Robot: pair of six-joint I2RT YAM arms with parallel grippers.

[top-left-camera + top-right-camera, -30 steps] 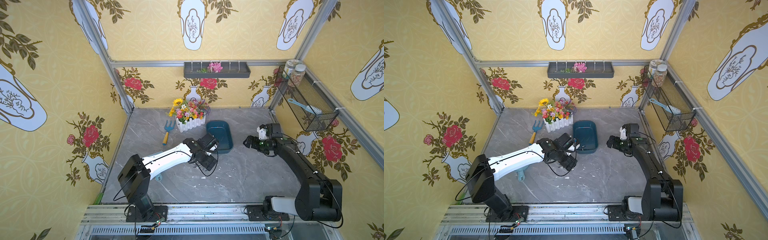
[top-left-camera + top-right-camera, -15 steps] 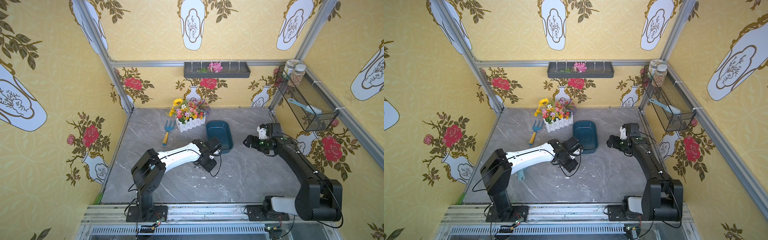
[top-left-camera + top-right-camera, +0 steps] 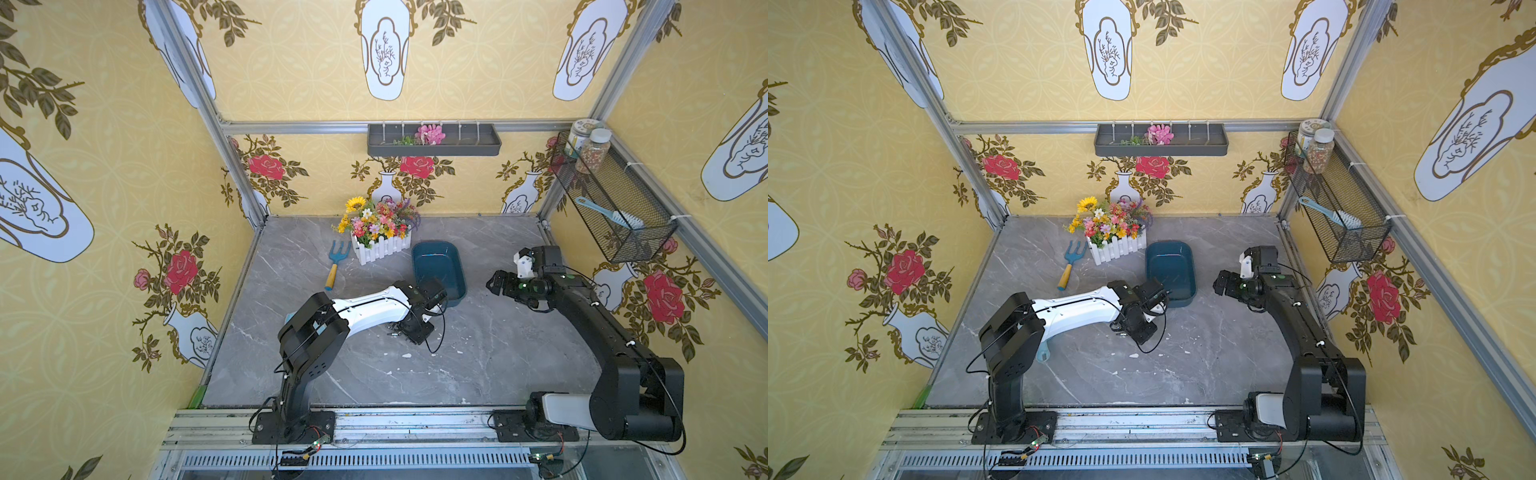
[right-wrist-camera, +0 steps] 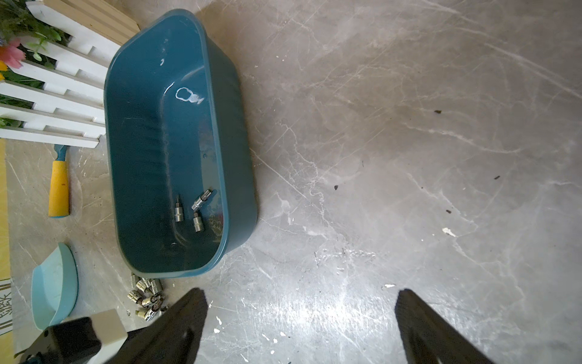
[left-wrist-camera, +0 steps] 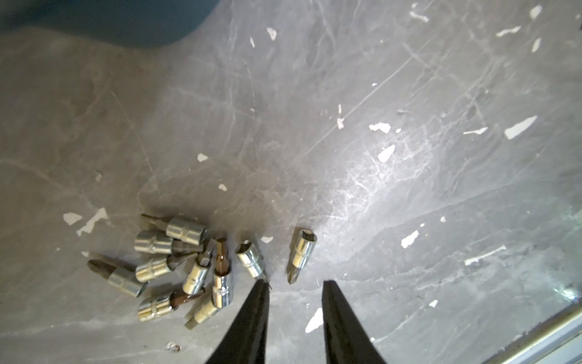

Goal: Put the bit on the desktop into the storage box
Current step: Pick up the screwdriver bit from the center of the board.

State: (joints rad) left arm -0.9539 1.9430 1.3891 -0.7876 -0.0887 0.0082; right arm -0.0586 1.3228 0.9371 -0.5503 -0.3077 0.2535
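- One lone bit [image 5: 301, 255] lies flat on the desktop [image 5: 409, 94], just beside the pile of bits [image 5: 185, 268] but clear of it.
- Its long axis runs toward the left gripper [image 5: 295, 282]. The driver tip faces the finger gap and the hollow socket end faces away.
- Left gripper: the jaws stand partly apart with nothing clamped. The lone bit's tip sits at the mouth of the gap and touches neither finger.
- One finger [image 5: 256, 302] ends just beside the tip of the neighbouring bit [image 5: 252, 258]. Contact cannot be confirmed.
- The storage box [image 4: 239, 157] stands on the desktop near the pile. Three bits [image 4: 197, 222] lie on its floor at the end nearest the pile.
- Right gripper [image 4: 302, 291]: the jaws are spread wide and empty above bare desktop, beside the box and well apart from the pile.
- Surroundings: a white picket planter [image 3: 380, 247] stands just beside the box, a garden fork [image 3: 334, 266] lies beyond it, and a pale blue scoop [image 4: 56, 283] lies near the pile.
- In both top views the left arm's wrist covers most of the pile, and the box contents are too small to resolve.
- Only the right wrist view shows the three stored bits. Only the left wrist view shows the lone bit's orientation.
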